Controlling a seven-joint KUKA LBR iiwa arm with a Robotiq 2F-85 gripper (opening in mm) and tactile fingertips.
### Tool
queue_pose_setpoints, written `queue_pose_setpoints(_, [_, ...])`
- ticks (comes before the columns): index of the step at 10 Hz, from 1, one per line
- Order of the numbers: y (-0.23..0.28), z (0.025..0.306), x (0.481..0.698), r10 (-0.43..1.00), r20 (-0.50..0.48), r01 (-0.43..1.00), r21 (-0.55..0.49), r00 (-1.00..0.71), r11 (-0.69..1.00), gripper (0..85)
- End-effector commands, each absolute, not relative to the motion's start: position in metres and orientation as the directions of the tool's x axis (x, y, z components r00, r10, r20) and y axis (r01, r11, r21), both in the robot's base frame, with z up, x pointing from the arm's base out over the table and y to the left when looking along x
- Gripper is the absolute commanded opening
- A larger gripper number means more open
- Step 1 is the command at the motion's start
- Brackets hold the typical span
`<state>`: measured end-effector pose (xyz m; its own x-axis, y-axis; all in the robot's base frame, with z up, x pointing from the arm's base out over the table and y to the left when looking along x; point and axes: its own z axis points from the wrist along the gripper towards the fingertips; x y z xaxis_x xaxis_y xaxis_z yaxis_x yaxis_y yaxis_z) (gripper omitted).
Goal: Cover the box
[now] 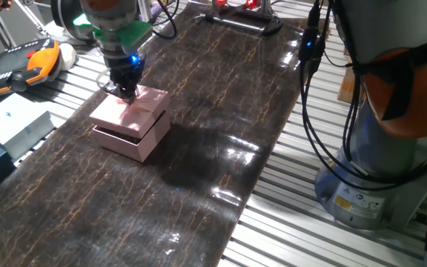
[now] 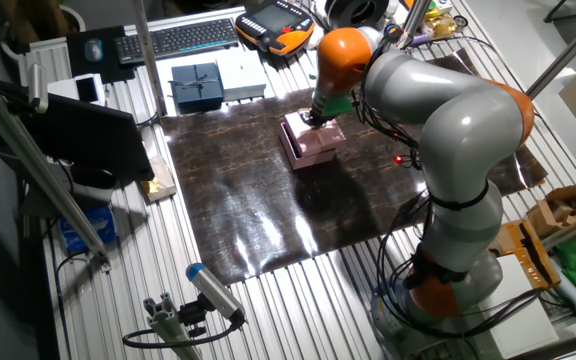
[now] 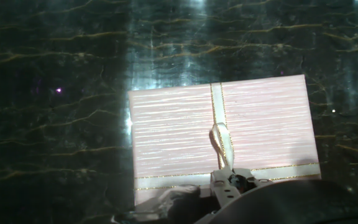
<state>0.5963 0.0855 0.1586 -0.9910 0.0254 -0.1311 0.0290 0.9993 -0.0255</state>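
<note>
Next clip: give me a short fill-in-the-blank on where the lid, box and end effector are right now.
1. The lid lies on top of the pale ____ box.
2. The end effector is directly ____ the lid.
3. The box stands on a dark ____ with gold veining.
4. The lid carries a thin ____ across its top.

Missing words: pink; above; mat; ribbon

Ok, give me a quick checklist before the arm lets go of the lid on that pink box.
1. Lid over box: ok.
2. Lid square with box: not ok, it sits offset and a dark gap shows along one side.
3. Lid fully seated: not ok, it rides above the walls.
4. End effector on lid: ok, at its top.
5. End effector open or shut: shut.
6. Box on dark mat: ok.
</note>
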Motion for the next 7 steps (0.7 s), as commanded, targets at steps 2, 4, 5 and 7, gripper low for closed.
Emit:
queue_pose_setpoints(2, [0.0890,0.1567,0.5963,0.034,-0.133,0.037,-0.021,-0.991,0.999,0.7])
queue_pose_setpoints(4, [0.0918,0.1550,0.5967,0.045,-0.133,0.048,-0.019,-0.990,0.999,0.7])
queue_pose_setpoints(5, [0.0927,0.1542,0.5964,0.051,-0.133,0.054,-0.020,-0.990,0.998,0.7])
queue_pose_setpoints(7, [0.0934,0.1527,0.5963,0.067,-0.132,0.069,-0.015,-0.989,0.997,0.7])
